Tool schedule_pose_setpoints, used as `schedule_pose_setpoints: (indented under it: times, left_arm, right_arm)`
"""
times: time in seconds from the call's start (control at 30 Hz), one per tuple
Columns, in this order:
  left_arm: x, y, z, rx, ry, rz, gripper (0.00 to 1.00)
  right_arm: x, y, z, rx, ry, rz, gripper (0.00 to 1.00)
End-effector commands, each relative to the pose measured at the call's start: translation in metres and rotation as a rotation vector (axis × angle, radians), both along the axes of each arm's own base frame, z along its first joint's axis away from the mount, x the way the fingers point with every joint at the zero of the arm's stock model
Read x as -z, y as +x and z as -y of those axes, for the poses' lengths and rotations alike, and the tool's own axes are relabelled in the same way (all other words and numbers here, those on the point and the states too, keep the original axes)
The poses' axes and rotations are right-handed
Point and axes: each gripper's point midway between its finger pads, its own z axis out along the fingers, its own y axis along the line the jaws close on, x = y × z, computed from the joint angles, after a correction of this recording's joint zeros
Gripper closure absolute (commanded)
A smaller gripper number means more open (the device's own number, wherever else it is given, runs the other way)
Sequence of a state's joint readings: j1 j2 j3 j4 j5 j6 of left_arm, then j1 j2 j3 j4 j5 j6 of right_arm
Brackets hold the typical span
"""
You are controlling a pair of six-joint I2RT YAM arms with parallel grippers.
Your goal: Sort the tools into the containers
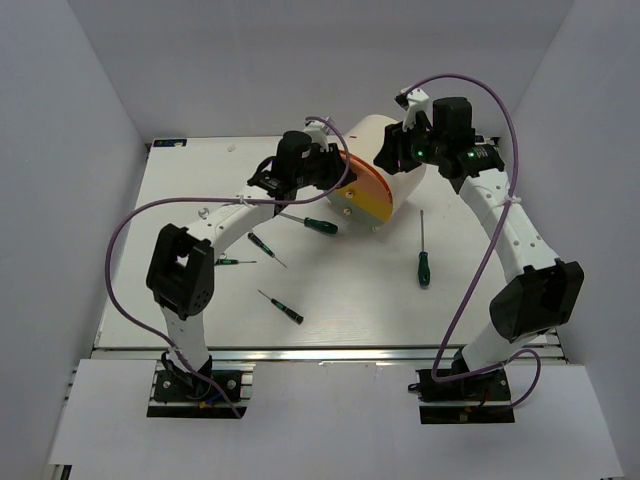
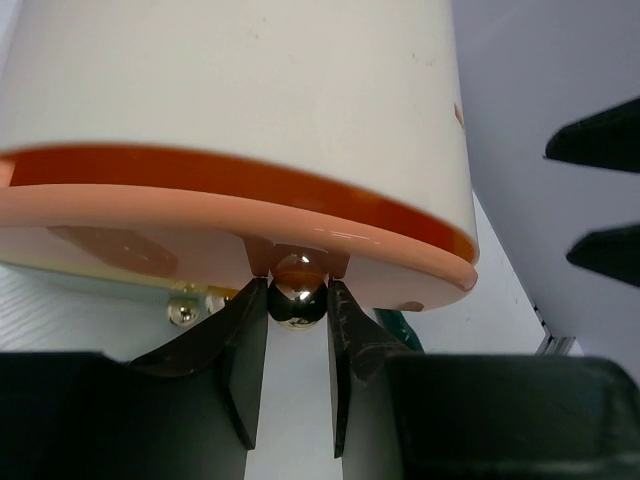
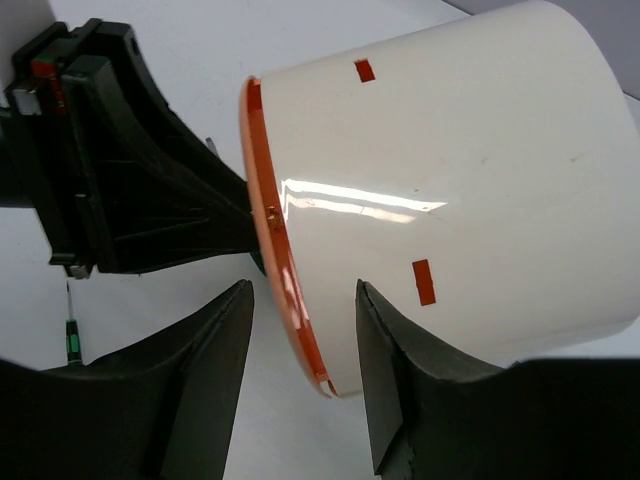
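Note:
The cream drum cabinet [image 1: 392,160] lies at the back centre, its drawer fronts facing left and forward. My left gripper [image 1: 336,168] is at those fronts. In the left wrist view it [image 2: 297,302] is shut on the small metal knob [image 2: 297,290] of the pink drawer [image 2: 200,215]. My right gripper [image 1: 398,152] hangs open over the cabinet; in the right wrist view it [image 3: 300,340] straddles the pink front's rim [image 3: 285,280] without gripping. Several green-handled screwdrivers lie on the table: [image 1: 312,223], [image 1: 266,248], [image 1: 281,307], [image 1: 424,258]. I cannot make out the wrench.
A second metal knob [image 2: 182,312] shows on a lower drawer front. A green handle [image 2: 400,330] lies just under the pink front. Another screwdriver [image 1: 235,262] lies beside the left arm. White walls enclose the table [image 1: 350,310] on three sides.

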State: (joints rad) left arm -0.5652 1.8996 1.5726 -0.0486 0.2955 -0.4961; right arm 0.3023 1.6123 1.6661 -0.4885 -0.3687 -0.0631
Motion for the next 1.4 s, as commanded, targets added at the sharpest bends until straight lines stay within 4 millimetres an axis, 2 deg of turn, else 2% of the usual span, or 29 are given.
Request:
schedule_pose_setpoints:
  times: [0.0,0.03,0.2,0.23,0.27,0.37,0.5,0.53,0.57,0.67,0.77,0.9,1.03,1.07,1.1,1.13,1.17,1.2,1.23,1.27,1.3,1.37]
  left_arm:
    - [-0.036,-0.02,-0.015,0.0,0.002,0.066,0.77]
    - [-0.029,-0.025,-0.018,0.002,0.013,0.054,0.77]
    - [-0.023,-0.042,-0.029,0.002,0.026,0.04,0.77]
    - [-0.03,-0.046,-0.032,0.0,0.019,0.054,0.77]
    - [-0.023,-0.05,-0.034,0.0,0.026,0.039,0.77]
    - [-0.028,-0.058,-0.039,-0.003,0.017,0.048,0.77]
    - [-0.021,-0.064,-0.045,-0.011,0.029,0.036,0.75]
    - [-0.022,-0.064,-0.045,-0.013,0.027,0.038,0.71]
    - [-0.023,-0.063,-0.046,-0.018,0.026,0.038,0.55]
    - [-0.029,-0.062,-0.045,-0.017,0.015,0.053,0.34]
    - [-0.034,-0.061,-0.045,-0.018,0.013,0.06,0.28]
    - [-0.037,-0.065,-0.05,-0.029,0.034,0.058,0.27]
    - [-0.045,-0.078,-0.074,-0.082,0.074,0.072,0.32]
    - [-0.045,-0.082,-0.081,-0.099,0.085,0.067,0.34]
    - [-0.046,-0.086,-0.087,-0.115,0.088,0.071,0.39]
    - [-0.048,-0.087,-0.096,-0.148,0.093,0.079,0.43]
    - [-0.051,-0.097,-0.107,-0.17,0.088,0.082,0.48]
    - [-0.051,-0.101,-0.114,-0.191,0.088,0.082,0.54]
    - [-0.052,-0.105,-0.122,-0.215,0.087,0.082,0.64]
    - [-0.049,-0.114,-0.135,-0.252,0.087,0.069,0.69]
    - [-0.046,-0.118,-0.141,-0.269,0.089,0.056,0.74]
    - [-0.038,-0.129,-0.157,-0.317,0.079,0.009,0.82]
  right_arm:
    - [-0.007,0.009,0.006,0.03,-0.013,0.058,0.49]
    - [-0.005,0.01,0.006,0.032,-0.016,0.057,0.49]
    - [0.003,0.014,0.009,0.043,-0.033,0.047,0.49]
    - [0.006,0.015,0.009,0.043,-0.036,0.042,0.48]
    - [0.006,0.016,0.011,0.048,-0.039,0.044,0.48]
    - [0.009,0.017,0.011,0.048,-0.043,0.04,0.48]
    - [0.01,0.016,0.011,0.043,-0.049,0.04,0.49]
    - [0.01,0.015,0.012,0.042,-0.05,0.041,0.48]
    - [0.01,0.015,0.012,0.038,-0.052,0.042,0.47]
    - [0.006,0.011,0.011,0.02,-0.056,0.057,0.41]
    - [-0.001,0.006,0.01,-0.008,-0.06,0.08,0.35]
    - [-0.016,-0.009,0.009,-0.054,-0.052,0.121,0.32]
    - [-0.028,-0.027,0.016,-0.08,-0.053,0.158,0.31]
    - [-0.021,-0.032,0.02,-0.081,-0.055,0.144,0.3]
    - [-0.031,-0.04,0.026,-0.074,-0.044,0.175,0.31]
    - [-0.03,-0.044,0.029,-0.069,-0.044,0.177,0.31]
    - [-0.03,-0.049,0.034,-0.061,-0.043,0.184,0.32]
    - [-0.024,-0.061,0.039,-0.056,-0.049,0.188,0.33]
    - [-0.023,-0.065,0.042,-0.053,-0.051,0.207,0.36]
    - [-0.03,-0.077,0.046,-0.05,-0.05,0.246,0.38]
    - [-0.007,-0.086,0.047,-0.067,-0.069,0.22,0.39]
    - [0.001,-0.101,0.047,-0.102,-0.073,0.234,0.49]
